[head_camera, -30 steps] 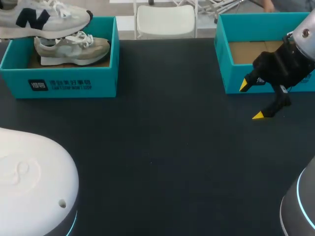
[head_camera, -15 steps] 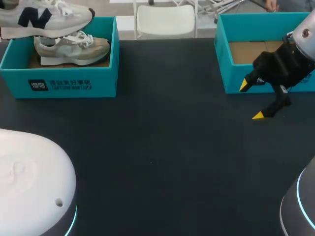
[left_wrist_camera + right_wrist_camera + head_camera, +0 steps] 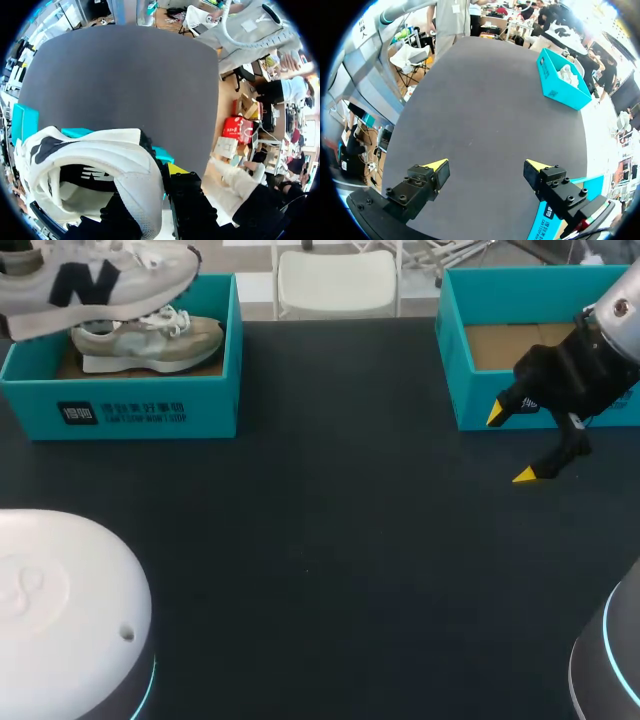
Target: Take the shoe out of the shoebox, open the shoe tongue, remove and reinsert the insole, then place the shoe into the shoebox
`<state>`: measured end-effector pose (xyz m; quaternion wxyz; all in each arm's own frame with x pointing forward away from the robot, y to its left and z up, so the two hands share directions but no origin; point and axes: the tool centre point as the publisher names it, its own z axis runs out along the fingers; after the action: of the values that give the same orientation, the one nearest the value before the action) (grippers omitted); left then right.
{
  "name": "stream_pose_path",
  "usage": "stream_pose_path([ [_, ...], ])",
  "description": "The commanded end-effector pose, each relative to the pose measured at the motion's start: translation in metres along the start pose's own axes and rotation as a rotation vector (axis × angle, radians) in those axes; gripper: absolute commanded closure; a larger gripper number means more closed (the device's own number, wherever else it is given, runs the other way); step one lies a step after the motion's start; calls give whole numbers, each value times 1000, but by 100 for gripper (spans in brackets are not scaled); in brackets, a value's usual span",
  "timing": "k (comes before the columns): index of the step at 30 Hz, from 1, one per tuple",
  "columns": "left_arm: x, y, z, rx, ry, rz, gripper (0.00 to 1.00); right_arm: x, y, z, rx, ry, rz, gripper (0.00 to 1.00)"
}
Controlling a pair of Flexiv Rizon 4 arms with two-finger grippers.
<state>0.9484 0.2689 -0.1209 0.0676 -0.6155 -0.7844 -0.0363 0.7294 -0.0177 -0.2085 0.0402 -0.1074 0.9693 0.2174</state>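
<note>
Shoe (image 3: 100,280), white, gripped at its upper edge by left claw (image 3: 150,200), held just above the teal shoebox (image 3: 120,410), long axis pointing toe-first toward right claw (image 3: 510,445), which stands wide, empty, well apart; left arm nearer

One shoe (image 3: 100,280) above far-left shoebox (image 3: 150,405) (its mate (image 3: 150,340) inside), second box (image 3: 475,395) far right — right hand (image 3: 510,445) before it.

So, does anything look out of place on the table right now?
Only the white shoe: it hangs tilted above the left shoebox, its heel pinched in the left gripper, while a second shoe lies inside the box. Nothing looks spilled or damaged.
</note>
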Motion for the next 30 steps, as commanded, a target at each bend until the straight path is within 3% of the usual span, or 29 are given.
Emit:
stream_pose_path([
  [1,-8,-58,-2,-174,5,8,100,-1,0,1,3,0,1,0],
  [13,-62,-145,16,-127,26,120,100,-1,0,1,3,0,1,0],
  [30,-130,-213,25,-39,4,207,100,-1,0,1,3,0,1,0],
])
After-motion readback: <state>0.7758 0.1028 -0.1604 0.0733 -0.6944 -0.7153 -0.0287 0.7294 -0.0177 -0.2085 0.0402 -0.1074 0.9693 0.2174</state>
